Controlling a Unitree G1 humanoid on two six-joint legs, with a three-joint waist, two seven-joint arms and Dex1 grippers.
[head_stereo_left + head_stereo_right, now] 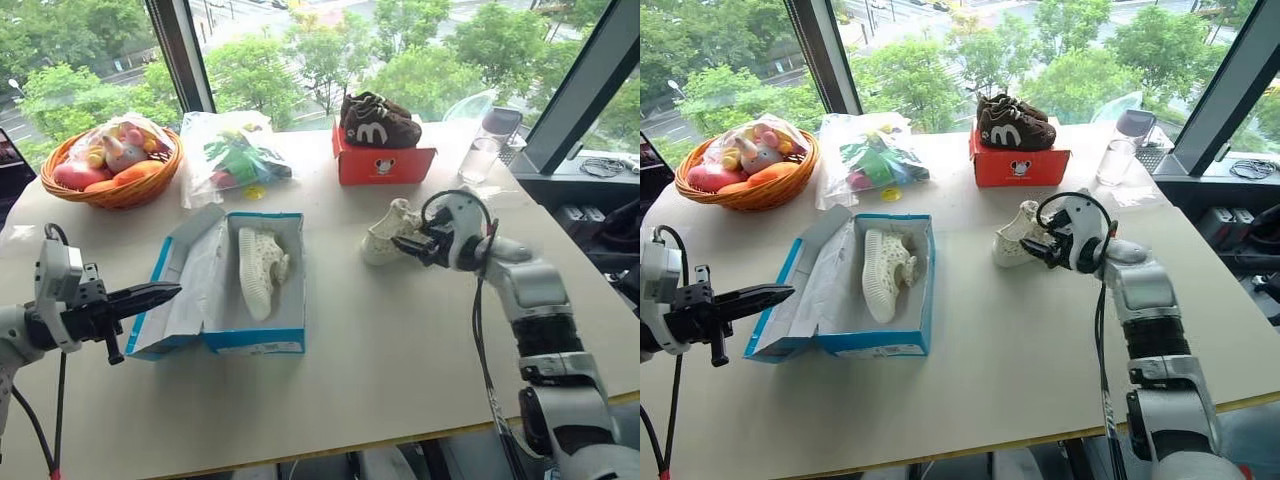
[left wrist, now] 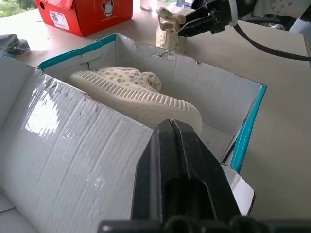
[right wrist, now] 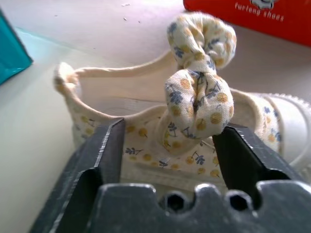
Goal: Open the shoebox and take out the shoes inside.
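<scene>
With my right tool [image 1: 412,246] spread around the shoe [image 1: 388,232], withdrawing carelessly could topple it; left tool [image 1: 150,295] shut, empty.

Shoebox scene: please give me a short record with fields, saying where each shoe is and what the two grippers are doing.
shoebox: open on the table, lid folded to the robot's left
shoe in box: lying on its side inside the shoebox
shoe on table: out of the box, standing on the table in front of the red box
right gripper: open, one finger on each side of the shoe's knotted bow
left gripper: shut, holding nothing, by the shoebox's folded lid
task state: one shoe out, one left in the box
</scene>
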